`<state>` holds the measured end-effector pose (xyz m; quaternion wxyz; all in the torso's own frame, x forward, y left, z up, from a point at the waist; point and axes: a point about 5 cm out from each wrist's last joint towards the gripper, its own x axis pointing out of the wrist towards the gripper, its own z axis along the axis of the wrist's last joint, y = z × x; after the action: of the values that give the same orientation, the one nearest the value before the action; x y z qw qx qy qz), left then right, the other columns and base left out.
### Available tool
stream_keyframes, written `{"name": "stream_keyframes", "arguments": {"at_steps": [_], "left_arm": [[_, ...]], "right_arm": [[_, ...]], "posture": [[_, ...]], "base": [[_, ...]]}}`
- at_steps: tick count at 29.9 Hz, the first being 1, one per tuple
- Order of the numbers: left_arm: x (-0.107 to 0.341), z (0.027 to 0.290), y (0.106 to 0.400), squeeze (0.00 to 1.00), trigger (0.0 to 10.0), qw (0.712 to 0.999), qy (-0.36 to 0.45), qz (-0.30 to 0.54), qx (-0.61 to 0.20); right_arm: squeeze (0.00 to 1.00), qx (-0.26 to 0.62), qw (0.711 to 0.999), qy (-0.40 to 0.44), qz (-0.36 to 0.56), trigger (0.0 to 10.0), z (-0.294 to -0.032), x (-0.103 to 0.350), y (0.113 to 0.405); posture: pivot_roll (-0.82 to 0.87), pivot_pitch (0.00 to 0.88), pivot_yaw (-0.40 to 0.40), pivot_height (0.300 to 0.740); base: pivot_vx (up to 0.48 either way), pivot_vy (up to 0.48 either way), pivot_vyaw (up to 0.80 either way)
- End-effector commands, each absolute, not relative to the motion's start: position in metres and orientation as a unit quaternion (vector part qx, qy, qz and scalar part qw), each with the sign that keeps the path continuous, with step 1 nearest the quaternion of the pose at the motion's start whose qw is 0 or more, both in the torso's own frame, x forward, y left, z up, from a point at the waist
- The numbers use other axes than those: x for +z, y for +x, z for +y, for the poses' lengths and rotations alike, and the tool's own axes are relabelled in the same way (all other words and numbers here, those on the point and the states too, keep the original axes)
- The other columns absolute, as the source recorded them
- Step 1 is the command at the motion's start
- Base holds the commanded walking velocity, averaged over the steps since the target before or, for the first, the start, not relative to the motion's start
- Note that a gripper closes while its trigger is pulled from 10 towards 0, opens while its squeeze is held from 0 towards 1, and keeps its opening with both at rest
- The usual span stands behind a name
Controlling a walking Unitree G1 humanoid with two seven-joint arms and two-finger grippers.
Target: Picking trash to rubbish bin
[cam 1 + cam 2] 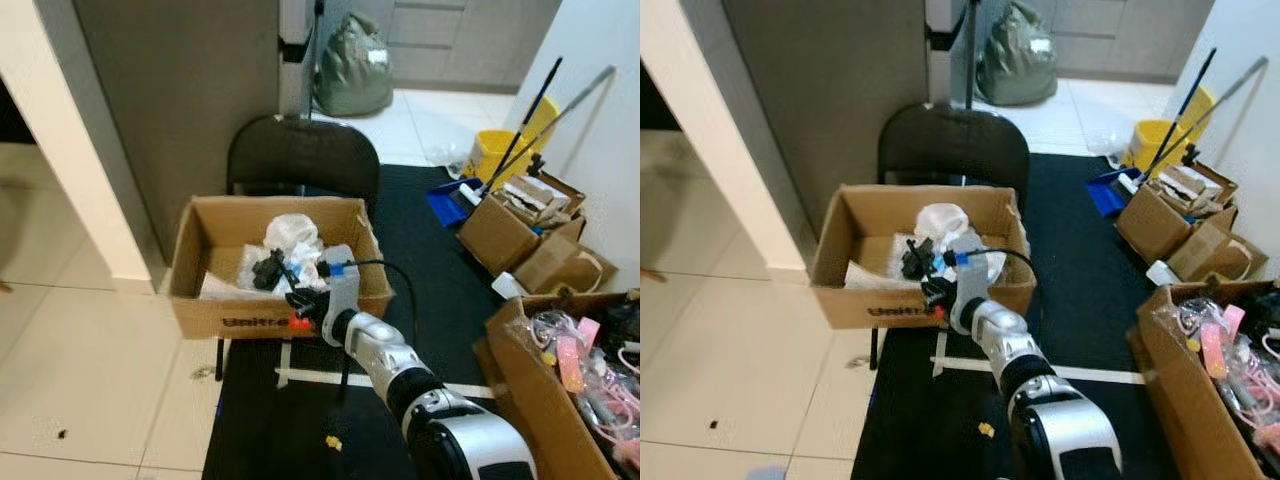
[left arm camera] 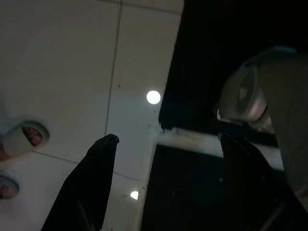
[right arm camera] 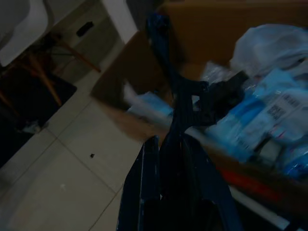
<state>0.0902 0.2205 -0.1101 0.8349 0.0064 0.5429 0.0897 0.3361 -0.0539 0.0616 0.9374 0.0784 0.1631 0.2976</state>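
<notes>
Trouble here starts with the black piece of trash (image 3: 192, 103) clamped between your right gripper (image 1: 268, 270)'s two fingers, which are pressed together on it. The piece hangs beyond the fingertips, over the open cardboard box (image 1: 200, 305) that stands in for the rubbish bin, with white plastic bags (image 1: 292, 236) and blue-and-white packets (image 3: 269, 115) heaped just under and past it. The box wall nearest you lies just below the wrist.

If you part the fingers too early or pull the arm back first, the piece could land on that near wall and tip out onto the black mat (image 1: 440, 260). The piece looks angular, so it may snag on a finger pad and swing instead of dropping. The heap beneath the fingertips is soft and uneven; a drop onto its slope might roll toward the rim.

The box sits on a black chair (image 1: 300, 150), and it overhangs toward you. Press down with the wrist on that near wall and you risk tipping the whole box off.

Your left gripper (image 2: 163, 144) is moving over the floor, fingers apart, beside the white tape line (image 2: 192, 142)
</notes>
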Motion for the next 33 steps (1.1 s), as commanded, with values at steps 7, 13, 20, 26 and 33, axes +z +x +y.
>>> {"name": "stream_keyframes", "arguments": {"at_steps": [7, 13, 20, 26, 33], "left_arm": [[-0.111, 0.223, 0.086, 0.0, 10.0, 0.83, 0.016, 0.551, 0.084], [-0.109, 0.226, 0.089, 0.0, 10.0, 0.831, 0.02, 0.548, 0.087], [-0.109, 0.226, 0.089, 0.0, 10.0, 0.832, 0.013, 0.545, 0.102], [-0.11, 0.226, 0.087, 0.0, 10.0, 0.829, 0.008, 0.548, 0.111], [-0.111, 0.226, 0.084, 0.0, 10.0, 0.824, 0.018, 0.555, 0.111]], "right_arm": [[0.0, 0.291, 0.939, 0.061, 0.172, 10.0, -0.047, 0.057, 0.333], [0.0, 0.286, 0.94, 0.058, 0.175, 10.0, -0.048, 0.056, 0.333], [1.0, 0.268, 0.946, 0.048, 0.176, 10.0, -0.054, 0.053, 0.333], [1.0, 0.266, 0.941, 0.076, 0.194, 10.0, -0.058, 0.047, 0.329], [0.0, 0.395, 0.855, 0.216, 0.258, 10.0, -0.065, 0.025, 0.301]], "posture": [[0.13, 0.02, 0.007, 0.74], [0.13, 0.014, 0.007, 0.74], [0.13, 0.012, 0.007, 0.74], [0.13, 0.016, 0.006, 0.74], [0.14, 0.026, 0.013, 0.74]], "base": [[0.328, 0.0, 0.0], [0.321, 0.0, 0.0], [0.04, 0.0, 0.0], [0.0, 0.0, 0.0], [0.0, 0.0, 0.0]]}}
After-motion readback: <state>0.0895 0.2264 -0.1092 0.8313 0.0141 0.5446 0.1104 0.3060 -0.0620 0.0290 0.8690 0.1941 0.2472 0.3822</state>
